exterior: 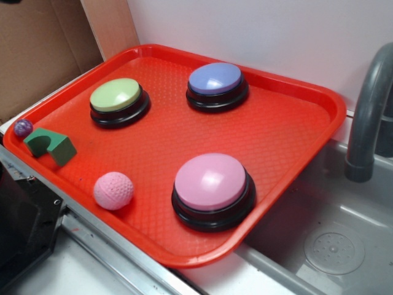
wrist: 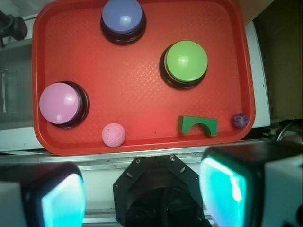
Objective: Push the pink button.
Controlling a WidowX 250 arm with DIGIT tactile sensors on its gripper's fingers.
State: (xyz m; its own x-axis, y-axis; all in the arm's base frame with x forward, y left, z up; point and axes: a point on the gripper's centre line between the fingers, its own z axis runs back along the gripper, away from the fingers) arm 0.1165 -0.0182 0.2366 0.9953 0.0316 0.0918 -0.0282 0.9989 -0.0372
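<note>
Pink button (exterior: 212,182) sits on the red tray (exterior: 288,132), near the tray's front edge toward the corner that overhangs the sink (exterior: 334,239); dome cap up, black base flat on the textured tray floor, nothing touching it. Pink dimpled ball (exterior: 113,190) lies just beside it along the same front edge, apart from it. Green button (exterior: 116,96) and lavender-blue button (exterior: 215,80) stand toward the back edge, well apart from each other and from the target, so each can likely be pressed from above without brushing a neighbour. Green arch block (exterior: 52,144) and a small purple marble (exterior: 23,128) rest at the left corner, against the rim. Gripper (wrist: 142,198), seen in the wrist view only, hangs off the tray's front edge with the whole tray laid out ahead of it; fingers (wrist: 222,189) are spread wide with nothing between them. It is well apart from the pink button, so the press has not begun, by my reading. Tray rests partly on a steel ledge, partly over the grey sink basin; grey faucet (exterior: 368,110) at the right, white wall and cardboard (exterior: 37,43) behind.
</note>
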